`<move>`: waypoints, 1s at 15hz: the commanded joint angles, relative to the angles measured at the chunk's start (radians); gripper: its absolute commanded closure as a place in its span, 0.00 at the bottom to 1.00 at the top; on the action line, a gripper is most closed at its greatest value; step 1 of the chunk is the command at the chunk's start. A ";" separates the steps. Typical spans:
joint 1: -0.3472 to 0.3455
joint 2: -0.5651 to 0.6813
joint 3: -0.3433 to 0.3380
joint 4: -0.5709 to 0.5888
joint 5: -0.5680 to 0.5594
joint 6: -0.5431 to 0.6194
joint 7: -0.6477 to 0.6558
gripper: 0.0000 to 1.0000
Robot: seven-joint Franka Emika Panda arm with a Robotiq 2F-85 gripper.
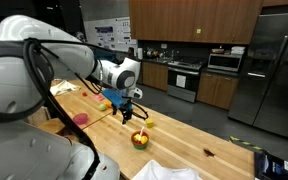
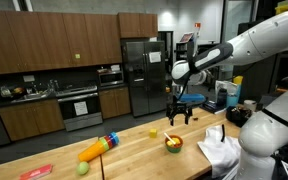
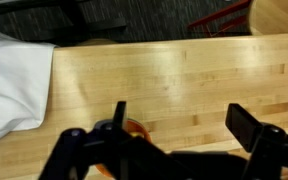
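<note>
My gripper (image 1: 125, 103) (image 2: 178, 115) hangs open above the wooden table (image 1: 184, 135), with nothing between its fingers. In the wrist view the gripper (image 3: 184, 122) spans bare wood, and its left finger (image 3: 119, 115) covers part of an orange bowl (image 3: 135, 131). Both exterior views show that bowl (image 1: 140, 139) (image 2: 173, 144) on the table just below and beside the gripper, with yellow and reddish pieces inside. A small yellow object (image 1: 150, 125) (image 2: 154, 131) lies on the wood close to the bowl.
A white cloth (image 3: 9, 85) (image 2: 219, 150) lies on the table near the bowl. Colourful toy items (image 2: 96, 149), a green ball (image 2: 82, 168) and a pink-red piece (image 1: 81, 118) sit farther along. Kitchen cabinets, an oven and a fridge (image 2: 134, 75) stand behind.
</note>
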 commanded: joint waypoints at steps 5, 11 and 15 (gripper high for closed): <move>-0.012 0.000 0.010 0.001 0.005 -0.003 -0.005 0.00; 0.002 0.031 0.011 0.020 -0.009 -0.025 -0.044 0.00; 0.005 0.112 0.048 0.048 -0.131 -0.098 -0.113 0.00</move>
